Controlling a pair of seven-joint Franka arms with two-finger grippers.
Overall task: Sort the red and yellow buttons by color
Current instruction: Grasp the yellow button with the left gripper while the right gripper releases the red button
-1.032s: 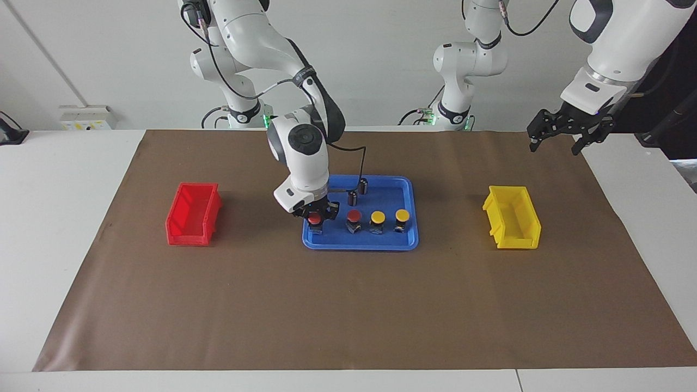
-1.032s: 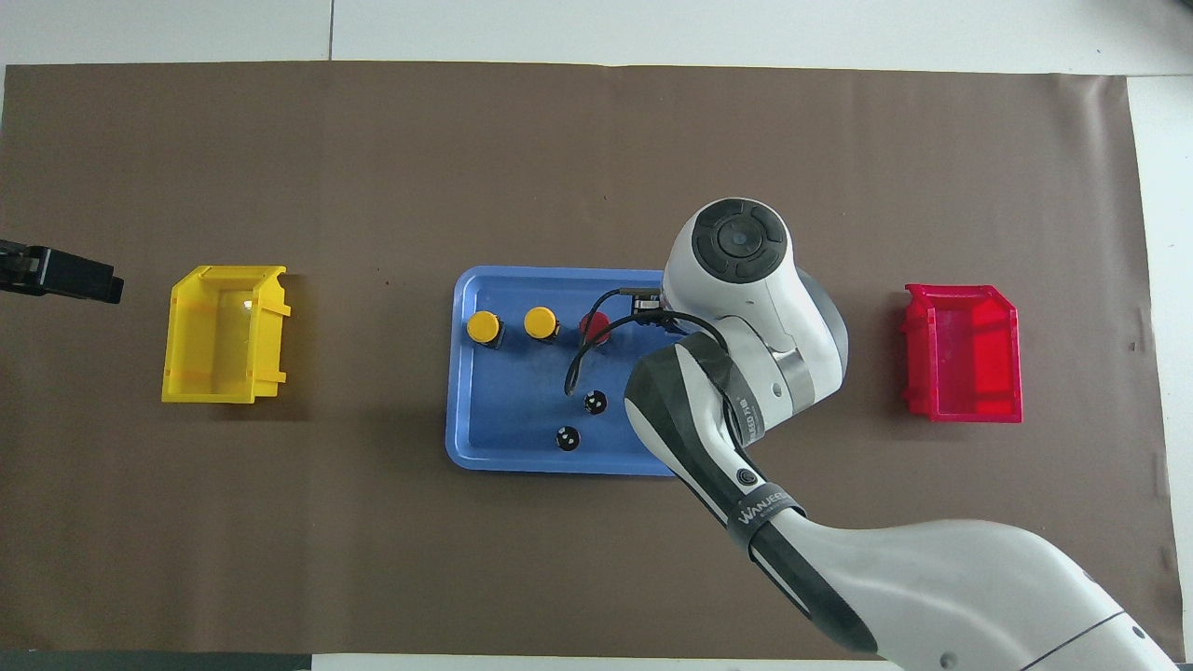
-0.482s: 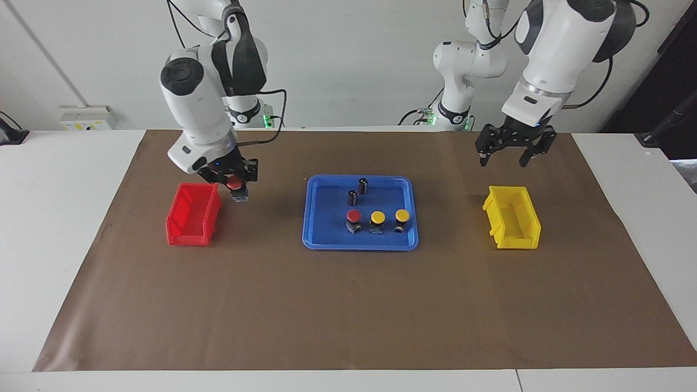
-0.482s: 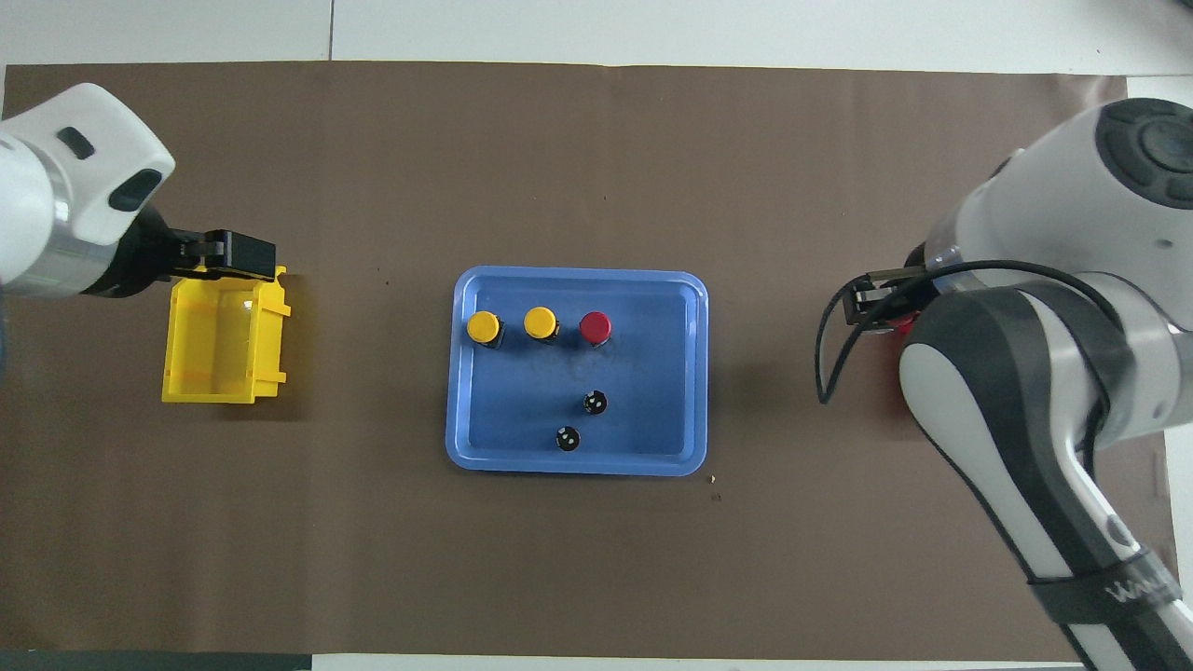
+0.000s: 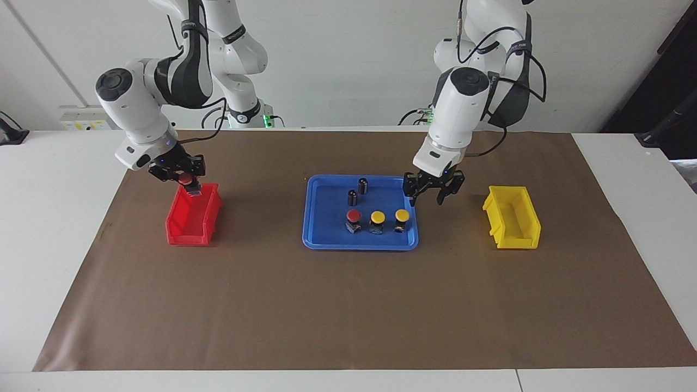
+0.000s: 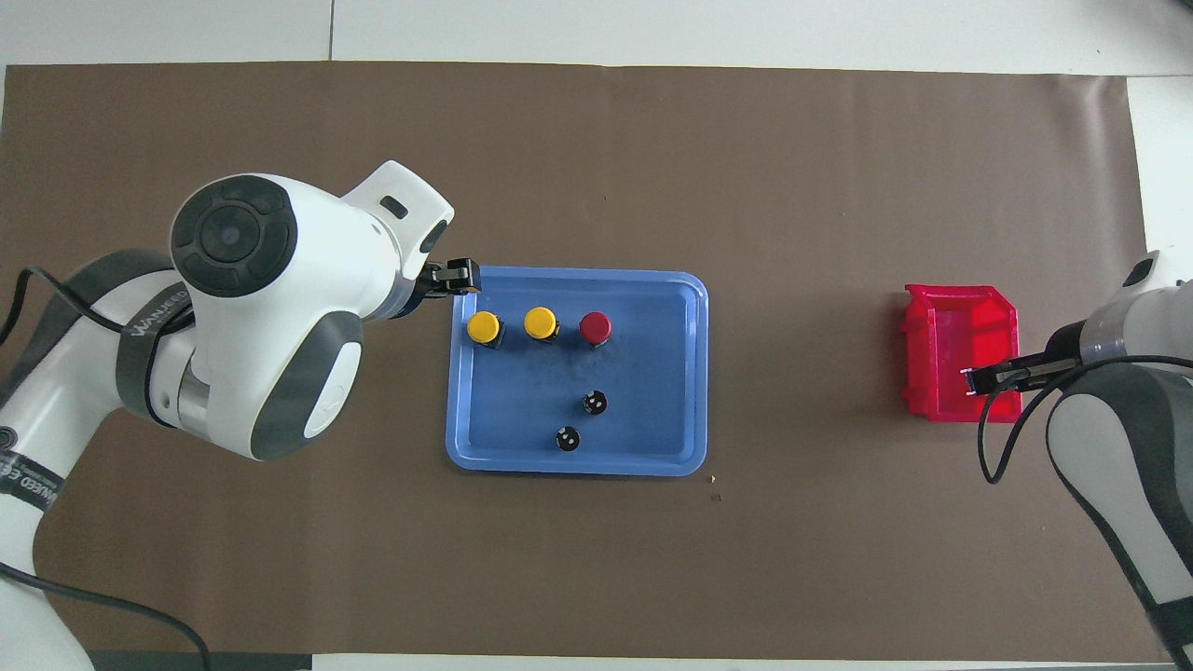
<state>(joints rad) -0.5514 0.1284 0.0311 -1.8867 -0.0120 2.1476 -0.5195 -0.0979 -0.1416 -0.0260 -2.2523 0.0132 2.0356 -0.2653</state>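
Note:
My right gripper [image 5: 184,181] is shut on a red button [image 5: 187,178] and holds it just above the red bin [image 5: 191,224], over the end nearer to the robots. It also shows in the overhead view [image 6: 988,380], where the button is hidden. One red button [image 5: 354,215] [image 6: 595,326] and two yellow buttons [image 5: 378,217] [image 5: 402,215] stand in a row in the blue tray [image 5: 359,243]. My left gripper [image 5: 433,193] is open and empty, up over the tray's edge toward the yellow bin [image 5: 512,224], near the end yellow button [image 6: 483,326].
Two capless dark cylinders [image 5: 352,197] [image 5: 363,185] stand in the tray, nearer to the robots than the buttons. In the overhead view the left arm hides the yellow bin. A brown mat [image 5: 348,305] covers the table.
My right gripper carried the red button from beside the red bin to over it. My left gripper swung from over the yellow bin to the tray's edge and came lower.

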